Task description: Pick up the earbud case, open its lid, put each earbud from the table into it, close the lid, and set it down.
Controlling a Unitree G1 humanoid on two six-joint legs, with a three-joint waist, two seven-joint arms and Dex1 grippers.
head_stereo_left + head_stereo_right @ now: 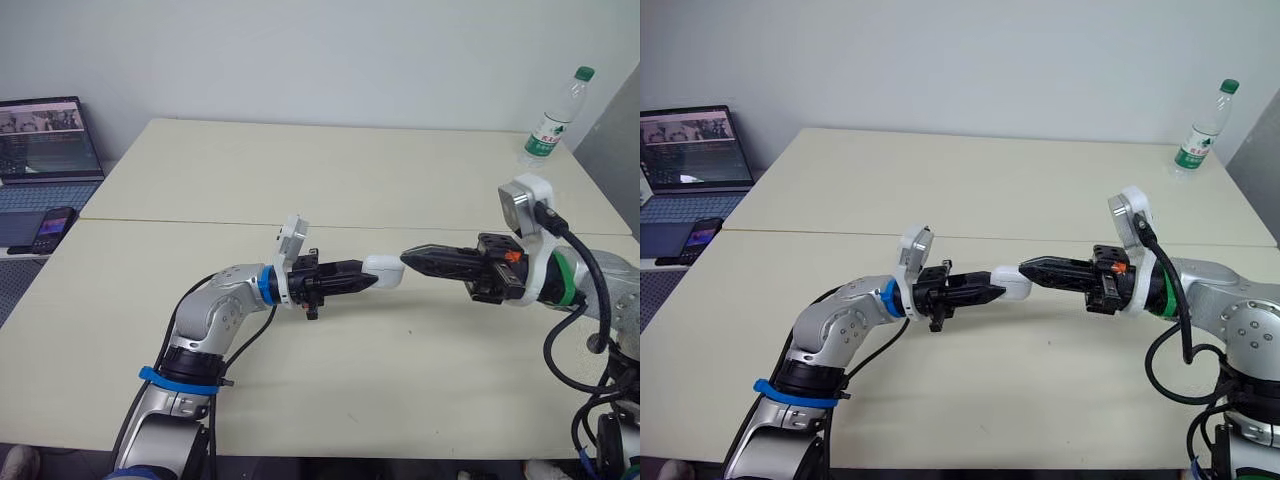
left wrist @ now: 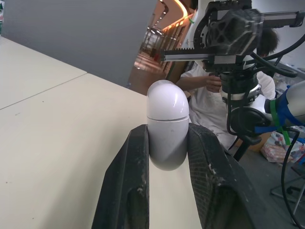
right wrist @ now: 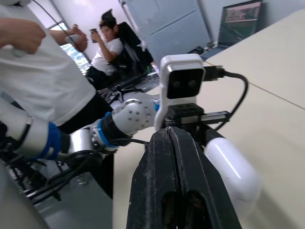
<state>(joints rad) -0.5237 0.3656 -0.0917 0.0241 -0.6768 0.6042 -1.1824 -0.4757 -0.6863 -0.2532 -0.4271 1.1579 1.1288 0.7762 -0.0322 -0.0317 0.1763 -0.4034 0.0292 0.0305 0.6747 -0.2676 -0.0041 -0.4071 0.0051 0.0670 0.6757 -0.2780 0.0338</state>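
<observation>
The white earbud case (image 1: 383, 270) is held above the middle of the table with my left gripper (image 1: 368, 280) shut on its lower half. In the left wrist view the case (image 2: 166, 121) stands between the two black fingers (image 2: 133, 181), and its lid seam is shut. My right gripper (image 1: 405, 258) points at the case from the right, tips touching or almost touching its free end. Its fingers (image 3: 169, 181) are pressed together with nothing between them, and the case (image 3: 233, 176) lies just beside them.
The cream table (image 1: 300, 180) has a seam running across it. A plastic water bottle (image 1: 555, 115) stands at the far right corner. A laptop (image 1: 48, 140) and a phone (image 1: 55, 228) sit on a side desk at the left. People (image 3: 102, 52) sit behind the robot.
</observation>
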